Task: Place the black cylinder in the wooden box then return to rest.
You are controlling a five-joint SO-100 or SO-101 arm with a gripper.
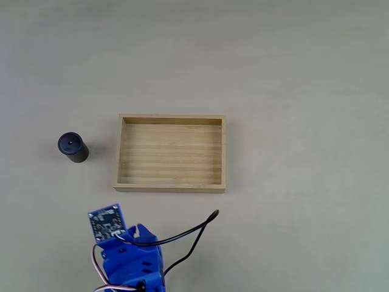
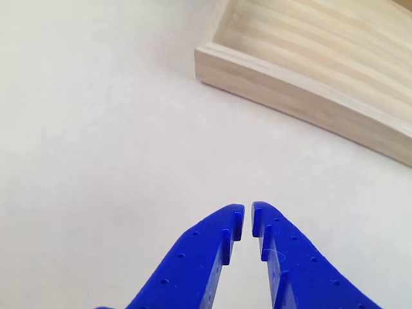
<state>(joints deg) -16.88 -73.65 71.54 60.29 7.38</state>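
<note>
Since the black cylinder (image 1: 73, 148) stands upright on the counter (image 1: 292, 73) at the far left of the fixed view, apart from the wooden box (image 1: 171, 185), nothing has been picked up yet. The box sits in the middle with nothing in it. The blue arm (image 1: 130, 258) waits low in that view, below the gap between the two, with a black cable (image 1: 191, 234) looping out to its right. In the other view the jaws (image 2: 248, 219) are almost closed, with just a thin slit between the tips, and they hold nothing. They point at bare counter, with the box corner up and to the right. If the jaws do not open wide before they reach the cylinder, they could bump it and knock it over, and then it might roll away. The cable could also snag the box wall as the arm swings.
</note>
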